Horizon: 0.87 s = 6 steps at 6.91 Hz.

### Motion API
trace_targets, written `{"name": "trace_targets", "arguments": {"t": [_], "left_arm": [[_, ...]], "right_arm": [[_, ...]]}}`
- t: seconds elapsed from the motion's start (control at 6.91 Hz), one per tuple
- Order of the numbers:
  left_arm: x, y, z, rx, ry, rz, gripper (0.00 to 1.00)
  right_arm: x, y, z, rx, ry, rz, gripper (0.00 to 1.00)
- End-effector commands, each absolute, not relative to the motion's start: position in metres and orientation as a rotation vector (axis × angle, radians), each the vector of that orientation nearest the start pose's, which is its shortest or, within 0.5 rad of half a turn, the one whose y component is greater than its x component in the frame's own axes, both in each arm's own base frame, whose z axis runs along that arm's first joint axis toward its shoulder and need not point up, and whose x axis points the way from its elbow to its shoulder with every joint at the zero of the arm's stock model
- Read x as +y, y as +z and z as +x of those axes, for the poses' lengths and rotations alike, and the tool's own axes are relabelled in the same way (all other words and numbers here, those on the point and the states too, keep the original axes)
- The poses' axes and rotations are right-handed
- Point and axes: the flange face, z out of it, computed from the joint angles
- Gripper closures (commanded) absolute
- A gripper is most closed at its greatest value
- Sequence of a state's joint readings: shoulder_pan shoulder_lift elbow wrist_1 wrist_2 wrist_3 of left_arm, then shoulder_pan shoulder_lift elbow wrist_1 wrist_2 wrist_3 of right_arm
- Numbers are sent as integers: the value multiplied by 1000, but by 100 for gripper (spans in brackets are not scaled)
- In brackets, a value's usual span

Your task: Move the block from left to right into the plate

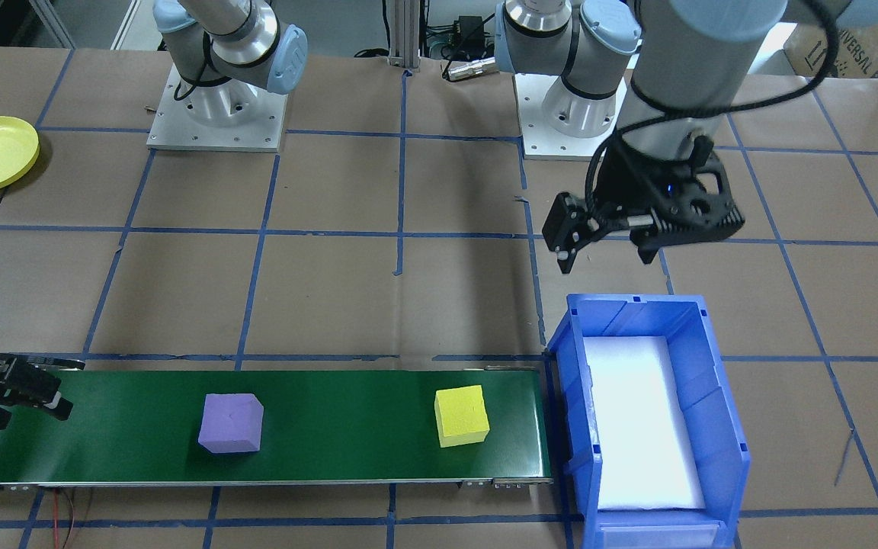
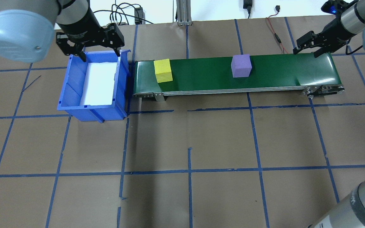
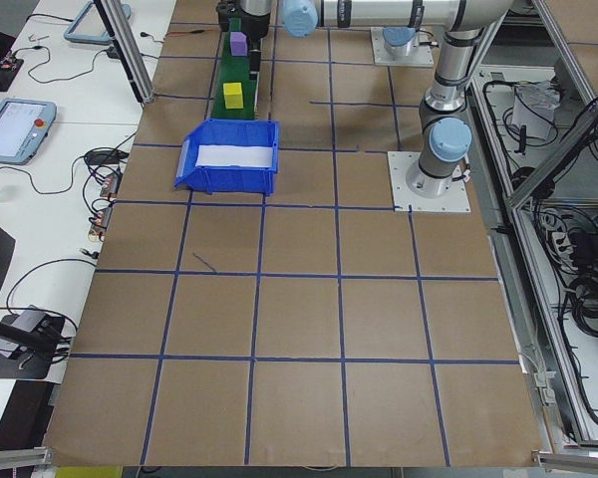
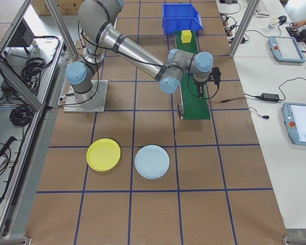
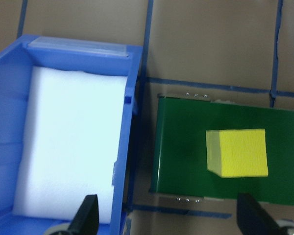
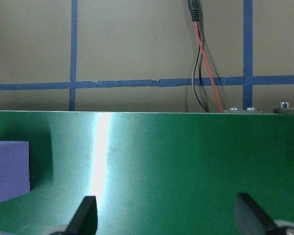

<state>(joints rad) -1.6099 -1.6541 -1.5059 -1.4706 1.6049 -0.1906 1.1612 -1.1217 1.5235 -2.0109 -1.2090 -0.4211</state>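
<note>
Overhead exterior — blue bin [image 2: 74,95], white foam liner [image 2: 98,83] inside

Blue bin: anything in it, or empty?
No blocks in it. The bin holds only a white foam liner; the yellow block and purple block both sit on the belt.
</note>
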Motion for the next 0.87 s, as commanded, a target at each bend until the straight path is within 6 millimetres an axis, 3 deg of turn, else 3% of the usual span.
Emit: {"name": "trace_targets", "arguments": {"t": [0.0,0.43,0.72], "left_arm": [[-492,496,-128,3085,65,-307,0],[-491,498,-127,3091,50,-301,0],[-494,496,-124,3105,46,-186,0]], "right_arm": [[-662,302,-103,2807,-260,-31,0],[-661,298,-99,2773,-262,-29,0],[-662,298,-99,2767,-267,-31,0]]}}
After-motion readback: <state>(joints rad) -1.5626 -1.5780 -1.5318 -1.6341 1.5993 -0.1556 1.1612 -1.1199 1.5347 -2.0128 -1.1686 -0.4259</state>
